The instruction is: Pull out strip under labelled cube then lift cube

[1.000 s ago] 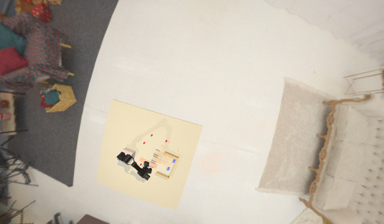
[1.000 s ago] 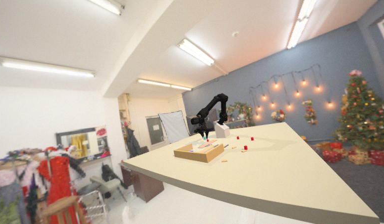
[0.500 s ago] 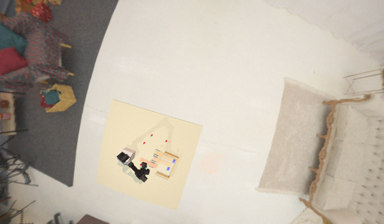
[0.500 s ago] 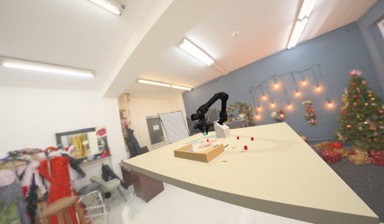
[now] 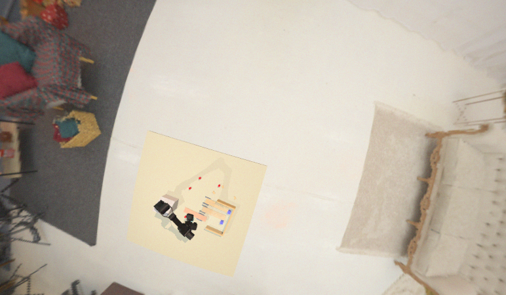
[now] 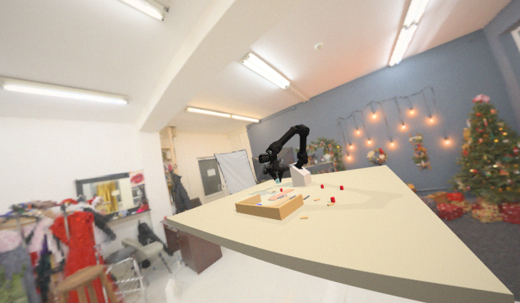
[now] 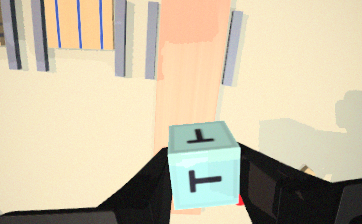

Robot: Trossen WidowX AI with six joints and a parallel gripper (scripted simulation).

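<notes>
The labelled cube (image 7: 203, 170), pale blue with a black T on two visible faces, is being pinched between the black fingers of the gripper (image 7: 204, 197), one finger pressed to each side face. In the wrist view the cube is being held at 6 o'clock of the frame, above the table surface (image 7: 67, 135), with a salmon strip (image 7: 192, 75) running beneath it from 12 o'clock down toward the cube. The strip is being flanked by grey rails (image 7: 152, 40), and at 11 o'clock an orange strip with blue lines (image 7: 79, 24) is being shown between further rails.

In the exterior view the gripper (image 6: 275, 174) is being carried well above the table (image 6: 367, 225), with the cube (image 6: 277, 180) seen as a small pale spot at its tip, clear of the wooden tray (image 6: 269, 207) lying toward 7 o'clock of it. The white base block (image 6: 300, 176) is being shown at 3 o'clock of the gripper, and small red blocks (image 6: 332, 199) are being seen scattered toward 4 o'clock.

In the top view the arm (image 5: 179, 221) is being stretched toward 4 o'clock from its base, with the tray (image 5: 219, 216) at 3 o'clock of the gripper
</notes>
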